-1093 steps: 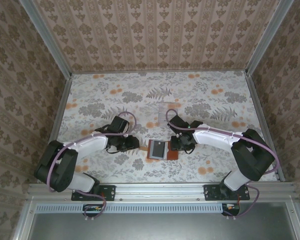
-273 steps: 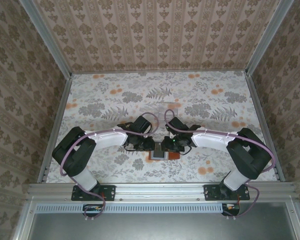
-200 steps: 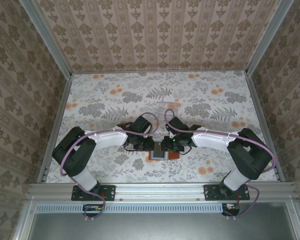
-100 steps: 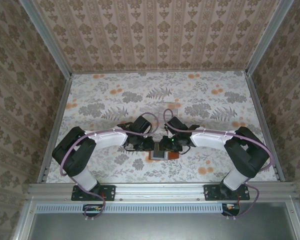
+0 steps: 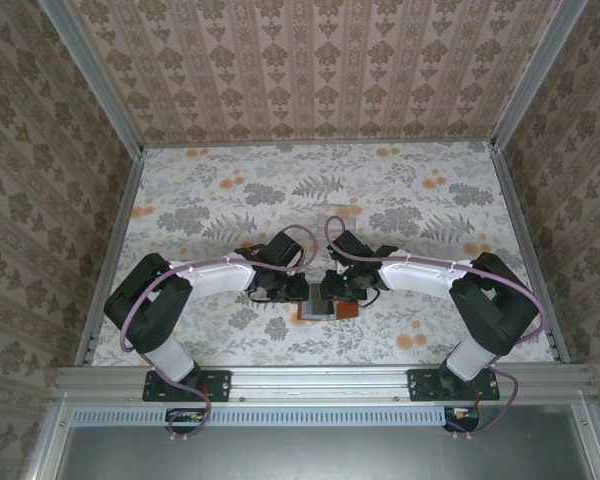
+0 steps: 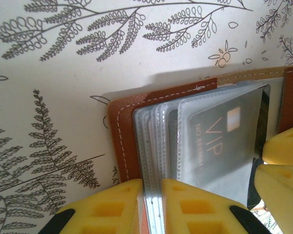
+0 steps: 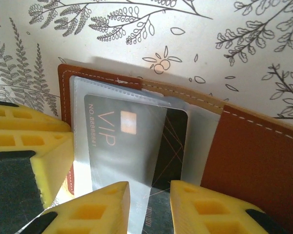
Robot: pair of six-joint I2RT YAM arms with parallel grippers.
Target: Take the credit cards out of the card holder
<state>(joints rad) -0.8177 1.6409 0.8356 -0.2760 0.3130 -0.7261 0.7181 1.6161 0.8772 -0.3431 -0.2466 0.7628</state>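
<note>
Arrived from nine o'clock, my left gripper (image 6: 151, 207) pinches the clear sleeves (image 6: 154, 141) of the brown leather bifold card holder (image 6: 119, 141), six o'clock on the table (image 5: 230, 200). Its dark rectangular credit card (image 7: 176, 141) is not yet free; my right gripper (image 7: 150, 209) straddles it, grip unclear.

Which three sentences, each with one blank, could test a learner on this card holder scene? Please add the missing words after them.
The dark card carries the three letters ____. The card holder on the table is not closed but ____, so its clear sleeves show. The left gripper has fingers of ____ colour, closed on those sleeves.
Missing words: VIP; open; yellow.
</note>
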